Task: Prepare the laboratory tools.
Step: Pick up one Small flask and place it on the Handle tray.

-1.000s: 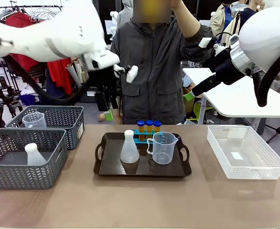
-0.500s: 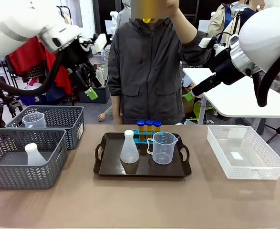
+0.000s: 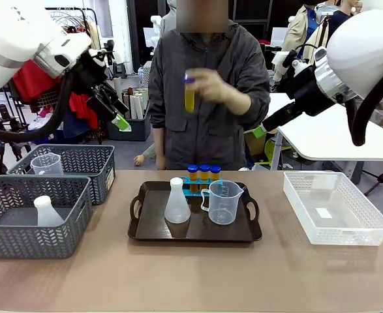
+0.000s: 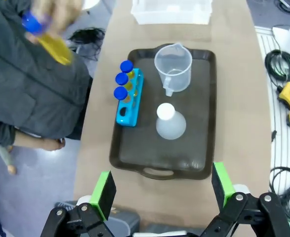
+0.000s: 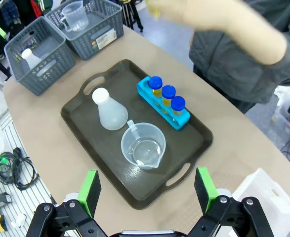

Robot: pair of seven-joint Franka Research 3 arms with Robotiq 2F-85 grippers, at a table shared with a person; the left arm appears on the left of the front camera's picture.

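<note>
The table (image 3: 191, 280) carried a dark tray (image 3: 153, 229) at its middle, two grey baskets (image 3: 8, 195) at the left and a white basket (image 3: 367, 225) at the right. On the tray the beaker (image 3: 224, 202) stood upright, mouth up, handle toward the left, with printed marks too small to read. Just left of it the flask (image 3: 177, 202) stood upright, neck up. Behind them the blue rack (image 4: 126, 101) lay with its long axis left to right, holding three tubes (image 3: 204, 172) upright, caps up. The person's hand (image 3: 212, 88) held a fourth tube (image 3: 189, 94) upright above the tray. The left gripper (image 4: 159, 190) and right gripper (image 5: 147, 190) hung high, jaws wide apart, holding nothing.
</note>
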